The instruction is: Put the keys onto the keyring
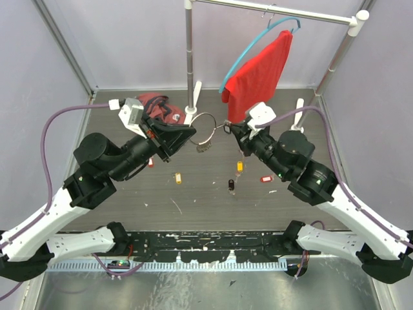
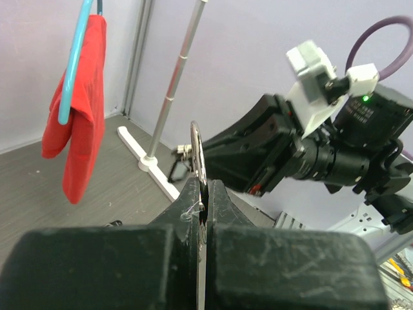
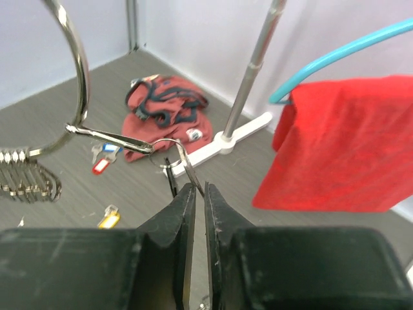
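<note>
Right wrist view first: my right gripper (image 3: 197, 188) is clenched on a thin strip of metal carrying a small loop. I take it for a key (image 3: 186, 166), though its tag is too hidden to give a colour. Just to its left the keyring (image 3: 84, 77) hangs in the air. A pried-out wire end (image 3: 110, 137) reaches across from the keyring and touches that small loop. That join is what the next move turns on, I reckon: the key has to slide leftward along the wire end, towards my other hand.

Top external shows both hands up over mid-table. My left gripper (image 1: 189, 131) is clamped on the keyring's left rim and the right one sits just beyond its right rim. The ring is broadside to that camera, but the left gripper is the nearer.

Left wrist gives only the ring edge-on, a thin upright line pinched between my fingers (image 2: 187, 206), with no wire end to be seen there.

Below, loose keys (image 1: 231, 185) lie on the table (image 1: 193, 200), well apart from both hands.
</note>
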You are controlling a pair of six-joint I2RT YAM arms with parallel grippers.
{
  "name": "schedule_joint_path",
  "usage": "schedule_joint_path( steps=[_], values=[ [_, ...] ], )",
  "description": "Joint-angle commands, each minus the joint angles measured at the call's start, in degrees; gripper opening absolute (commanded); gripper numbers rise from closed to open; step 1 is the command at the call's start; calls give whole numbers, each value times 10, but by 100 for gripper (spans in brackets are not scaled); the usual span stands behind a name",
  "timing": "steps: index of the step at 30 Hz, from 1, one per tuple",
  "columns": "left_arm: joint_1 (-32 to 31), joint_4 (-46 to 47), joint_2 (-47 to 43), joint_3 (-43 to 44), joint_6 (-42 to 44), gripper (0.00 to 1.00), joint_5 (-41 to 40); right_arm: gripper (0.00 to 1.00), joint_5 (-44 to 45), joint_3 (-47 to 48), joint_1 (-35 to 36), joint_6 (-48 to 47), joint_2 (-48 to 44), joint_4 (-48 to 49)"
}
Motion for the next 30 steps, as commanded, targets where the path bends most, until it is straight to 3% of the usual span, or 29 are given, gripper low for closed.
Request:
schedule_joint_path(
  steps=[1, 6, 17, 30],
  values=[
    [0, 19, -6, -9, -27, 0, 26, 14, 34, 57, 0, -47, -19, -6],
    [0, 37, 9, -32, -59, 0, 56, 8, 21, 85, 0, -58, -20, -20],
    [0, 91, 77, -58, -84, 0, 154, 8, -59, 171, -1, -111, 27, -110],
    [0, 109, 85, -73, -54, 0, 145, 11, -101, 199, -1, -174, 26, -185]
  ],
)
